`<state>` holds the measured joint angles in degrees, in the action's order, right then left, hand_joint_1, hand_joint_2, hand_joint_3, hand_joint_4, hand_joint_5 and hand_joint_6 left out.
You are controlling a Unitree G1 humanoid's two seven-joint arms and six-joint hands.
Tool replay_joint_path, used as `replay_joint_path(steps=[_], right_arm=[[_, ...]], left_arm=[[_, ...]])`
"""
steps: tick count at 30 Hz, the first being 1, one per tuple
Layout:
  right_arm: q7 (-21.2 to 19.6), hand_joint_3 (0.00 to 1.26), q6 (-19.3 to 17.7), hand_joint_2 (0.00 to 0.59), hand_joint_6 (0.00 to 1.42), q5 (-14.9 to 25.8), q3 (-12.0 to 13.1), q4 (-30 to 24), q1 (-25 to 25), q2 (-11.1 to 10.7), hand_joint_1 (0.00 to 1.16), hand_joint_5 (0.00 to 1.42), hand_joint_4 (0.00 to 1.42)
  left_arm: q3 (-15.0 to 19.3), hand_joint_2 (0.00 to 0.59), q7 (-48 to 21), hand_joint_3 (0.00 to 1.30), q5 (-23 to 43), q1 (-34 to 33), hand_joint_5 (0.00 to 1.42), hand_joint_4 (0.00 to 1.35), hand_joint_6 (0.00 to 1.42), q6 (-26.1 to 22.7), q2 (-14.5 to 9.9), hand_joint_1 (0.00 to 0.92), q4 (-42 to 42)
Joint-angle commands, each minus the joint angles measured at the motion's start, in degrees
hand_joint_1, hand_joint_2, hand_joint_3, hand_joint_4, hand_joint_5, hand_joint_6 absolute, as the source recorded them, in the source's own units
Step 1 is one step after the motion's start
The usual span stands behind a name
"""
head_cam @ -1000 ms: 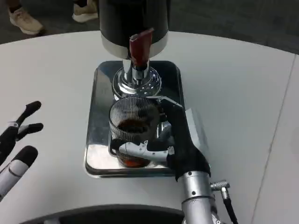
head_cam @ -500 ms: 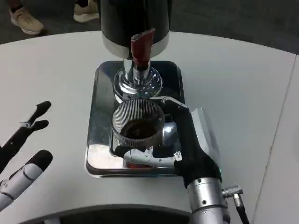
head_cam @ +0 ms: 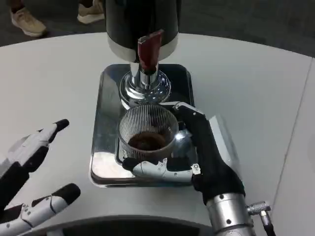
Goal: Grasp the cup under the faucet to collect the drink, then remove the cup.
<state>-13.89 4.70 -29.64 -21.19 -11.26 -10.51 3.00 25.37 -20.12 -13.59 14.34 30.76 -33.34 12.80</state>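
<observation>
Since the earlier frames the cup (head_cam: 147,135) has come toward the bottom of the frame, off the spot under the faucet (head_cam: 147,73); right hand (head_cam: 197,152) has travelled with it; left hand (head_cam: 29,167) has moved right and down, further into the frame.

Now: cup sits centre frame, over the near half of the tray (head_cam: 106,98), dark drink pooled in its bottom; right hand clamped round it, one finger wrapped across the near wall, others behind the far right side. That wrap looks chosen to keep the cup upright while it slides out, so nothing spills.

Left hand holds nothing, fingers apart, hovering over the white table (head_cam: 256,88) well apart from the tray; probably just waiting.

Materials: cup is clear, finely ribbed, round; tray is polished metal, rounded corners, mirror-like, likely there to catch drips; faucet has a chrome flared base and a red lever (head_cam: 148,48); dispenser (head_cam: 140,22) body is black, cylindrical, at top centre.

Judgement: filling done, removal underway.
</observation>
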Motion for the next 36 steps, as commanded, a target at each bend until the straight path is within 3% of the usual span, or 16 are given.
replay_joint_path(steps=[1, 14, 19, 36], right_arm=[[2.58, 0.8, 1.47, 0.082, 1.23, -0.18, -0.31, -6.82, 2.45, 0.36, 1.08, 0.96, 0.97], [10.04, 0.8, 5.45, 0.082, 1.24, -1.5, -2.39, -19.53, 8.57, -0.89, 1.08, 0.96, 0.97], [12.51, 0.81, 6.53, 0.081, 1.24, -2.63, -3.53, -24.37, 10.75, -1.22, 1.07, 0.96, 0.97], [16.25, 0.81, 6.25, 0.081, 1.23, -4.62, -8.28, -34.82, 19.7, -4.36, 1.07, 0.96, 0.97]], left_arm=[[1.4, 0.138, 1.64, 0.0, -5.34, 2.85, 0.0, 0.0, 0.0, -0.46, -1.25, 0.0, 2.91], [0.5, 0.088, -0.2, 0.0, -16.44, 8.7, 0.0, 0.0, 0.0, -10.34, -0.24, 0.0, 16.39], [0.29, 0.082, -0.77, 0.0, -18.9, 11.82, 0.0, 0.0, 0.0, -13.26, 1.18, 0.0, 21.92], [0.06, 0.065, -0.13, 0.0, -22.84, 18.34, 0.0, 0.0, 0.0, -15.62, 4.81, 0.0, 27.23]])
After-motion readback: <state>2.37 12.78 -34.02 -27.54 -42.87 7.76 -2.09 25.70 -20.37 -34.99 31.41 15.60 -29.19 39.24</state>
